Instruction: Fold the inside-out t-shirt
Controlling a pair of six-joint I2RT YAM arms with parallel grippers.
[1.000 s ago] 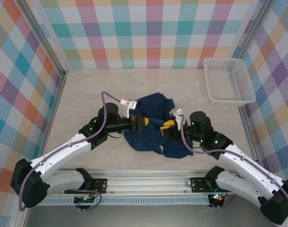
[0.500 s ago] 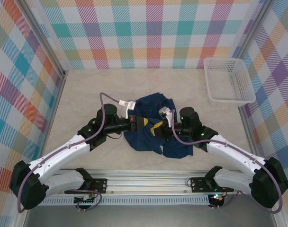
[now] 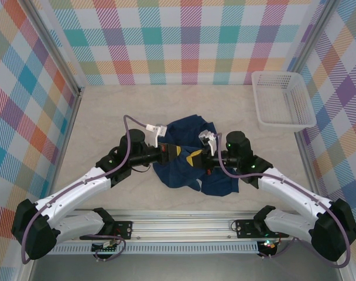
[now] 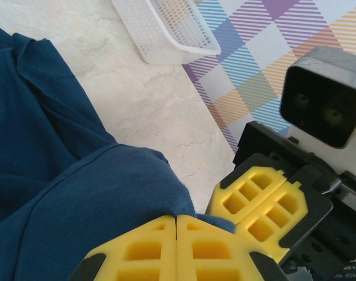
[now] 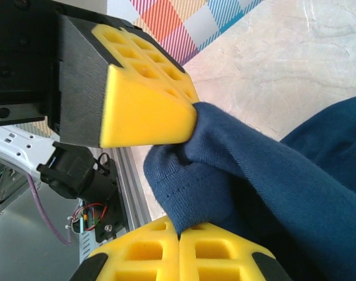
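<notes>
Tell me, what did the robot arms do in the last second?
The right gripper slid left across the shirt toward the left gripper and pinched shut on a fold of cloth next to it. The left gripper stayed clamped on the shirt, the shirt stayed bunched up in the same spot, and the basket did not move.

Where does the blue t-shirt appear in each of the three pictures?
Top view: t-shirt in the middle of the table.
Left wrist: t-shirt across the left half.
Right wrist: t-shirt at lower right.
Shared landmark: the yellow-fingered left gripper, pinching it in all three.
</notes>
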